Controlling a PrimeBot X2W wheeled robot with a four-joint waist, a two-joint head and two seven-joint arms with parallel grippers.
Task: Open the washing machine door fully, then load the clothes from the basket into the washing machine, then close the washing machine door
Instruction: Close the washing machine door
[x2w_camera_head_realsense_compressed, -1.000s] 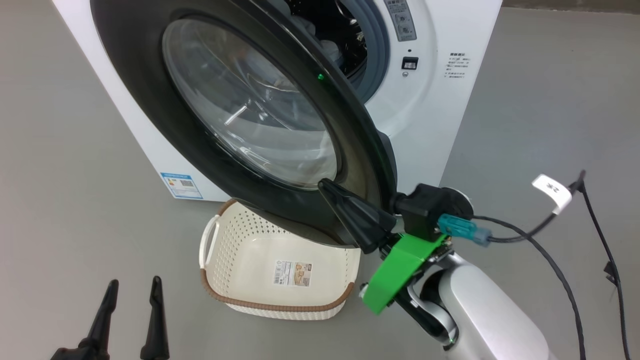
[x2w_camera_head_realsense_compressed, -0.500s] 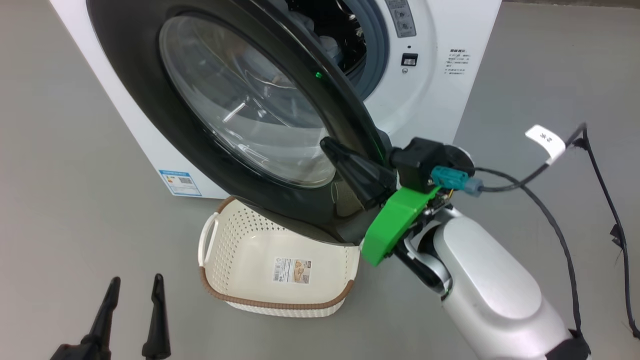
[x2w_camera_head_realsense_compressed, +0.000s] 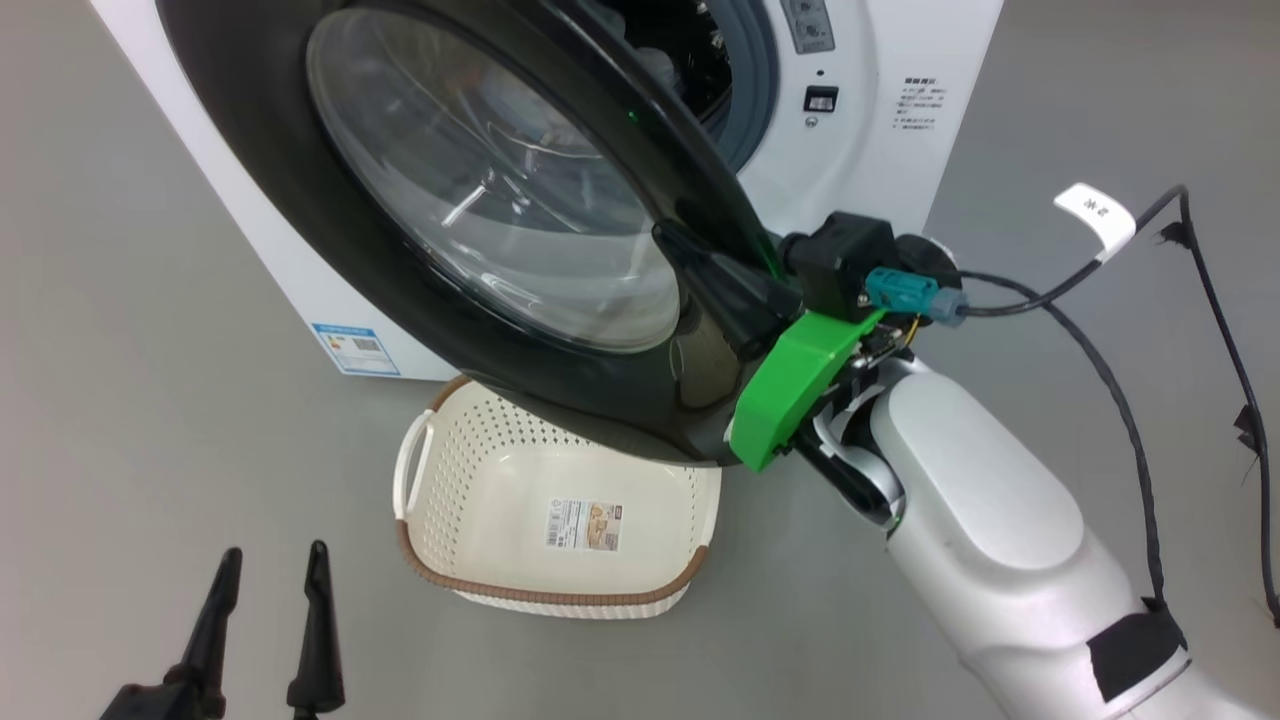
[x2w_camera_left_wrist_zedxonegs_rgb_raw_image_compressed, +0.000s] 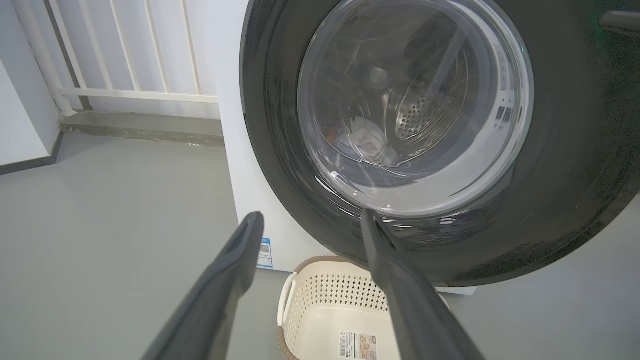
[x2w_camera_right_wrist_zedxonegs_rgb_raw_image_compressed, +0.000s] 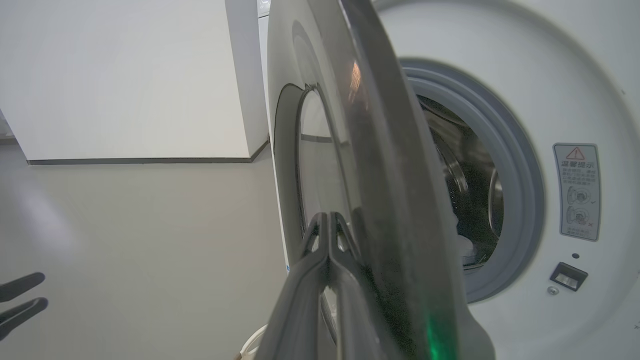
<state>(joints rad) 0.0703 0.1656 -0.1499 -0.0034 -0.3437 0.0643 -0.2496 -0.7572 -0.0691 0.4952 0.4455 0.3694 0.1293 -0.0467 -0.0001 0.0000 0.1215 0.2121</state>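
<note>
The washing machine (x2w_camera_head_realsense_compressed: 870, 150) stands white at the back, its door (x2w_camera_head_realsense_compressed: 330, 230) swung partway across the drum opening. My right gripper (x2w_camera_head_realsense_compressed: 668, 238) is shut and empty, its fingers laid flat against the door's outer black rim (x2w_camera_right_wrist_zedxonegs_rgb_raw_image_compressed: 390, 200) near the free edge; the right wrist view shows this gripper (x2w_camera_right_wrist_zedxonegs_rgb_raw_image_compressed: 327, 216) beside the glass. Through the glass, pale clothes (x2w_camera_left_wrist_zedxonegs_rgb_raw_image_compressed: 365, 140) lie in the steel drum. The basket (x2w_camera_head_realsense_compressed: 550, 598) sits on the floor below the door with just a label on its floor. My left gripper (x2w_camera_head_realsense_compressed: 270, 565) hangs open at the lower left, apart from everything.
Black cables (x2w_camera_head_realsense_compressed: 1100, 370) with a white tag (x2w_camera_head_realsense_compressed: 1095, 215) trail from my right wrist over the grey floor on the right. A white railing (x2w_camera_left_wrist_zedxonegs_rgb_raw_image_compressed: 125, 90) and wall stand left of the machine. A blue sticker (x2w_camera_head_realsense_compressed: 355, 348) marks the machine's lower corner.
My right gripper has travelled up and toward the machine with the door's edge, and the door has swung further shut. More of the basket shows below it. The left gripper has stayed put.
</note>
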